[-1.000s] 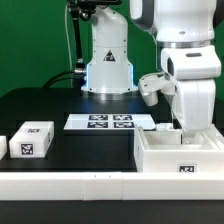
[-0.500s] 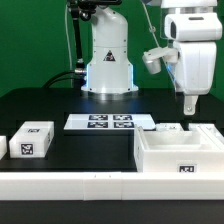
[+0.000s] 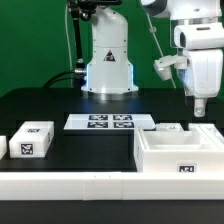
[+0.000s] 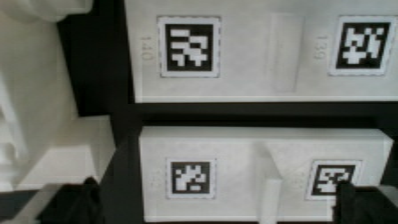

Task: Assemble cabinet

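You had the cabinet point(image 3: 180, 150) sitting at the front corner of the bench point(image 3: 55, 105) on the exterior view's right. It was a big white box with its hollow facing up, and one black-and-white tag point(image 3: 186, 167) showed on the wall toward the front edge. A small white piece point(image 3: 168, 128) lay just behind its back wall, but you could not tell from here whether the two touched. Your gripper point(image 3: 199, 108) hung behind the cabinet, toward the exterior view's right, pointing straight down, clear of the walls and holding nothing you could see. The fingers were seen edge-on there, but the wrist view showed that they stood far apart. Besides them, that wrist view gave you only white surfaces with printed squares point(image 4: 192, 47) split by a dark gap, and which parts they were was unclear. Farther out, the marker board point(image 3: 113, 122) lay flat mid-bench, between the cabinet and the arm's base point(image 3: 108, 62) at the back edge. A small block point(image 3: 32, 140) with its own marker stood near the front edge toward the exterior view's left, well apart from the cabinet.
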`<state>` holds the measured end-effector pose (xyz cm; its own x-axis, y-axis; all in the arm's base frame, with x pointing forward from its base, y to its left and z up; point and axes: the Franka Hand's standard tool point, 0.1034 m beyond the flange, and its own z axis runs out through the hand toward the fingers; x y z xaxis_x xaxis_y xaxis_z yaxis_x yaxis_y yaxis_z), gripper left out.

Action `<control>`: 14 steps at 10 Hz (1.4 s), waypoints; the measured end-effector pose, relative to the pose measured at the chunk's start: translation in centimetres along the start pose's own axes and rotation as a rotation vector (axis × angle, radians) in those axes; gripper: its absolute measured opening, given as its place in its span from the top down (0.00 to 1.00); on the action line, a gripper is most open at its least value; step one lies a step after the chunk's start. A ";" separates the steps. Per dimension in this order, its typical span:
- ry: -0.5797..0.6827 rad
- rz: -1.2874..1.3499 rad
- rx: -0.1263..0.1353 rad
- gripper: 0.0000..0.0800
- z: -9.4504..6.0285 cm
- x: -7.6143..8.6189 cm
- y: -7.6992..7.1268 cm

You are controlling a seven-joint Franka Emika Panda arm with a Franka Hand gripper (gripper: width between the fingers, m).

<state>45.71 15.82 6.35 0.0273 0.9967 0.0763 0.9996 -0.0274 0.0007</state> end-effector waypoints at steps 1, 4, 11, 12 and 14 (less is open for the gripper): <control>0.007 0.001 -0.005 0.19 0.3 0.2 0.1; 0.042 0.047 -0.024 0.19 2.2 2.6 -0.8; 0.053 0.082 0.005 0.19 4.6 2.8 -2.9; 0.062 0.086 0.001 0.19 5.1 2.8 -3.0; 0.066 0.088 0.004 0.19 5.5 2.9 -3.2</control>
<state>42.58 19.22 1.06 0.1151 0.9832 0.1416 0.9934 -0.1144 -0.0129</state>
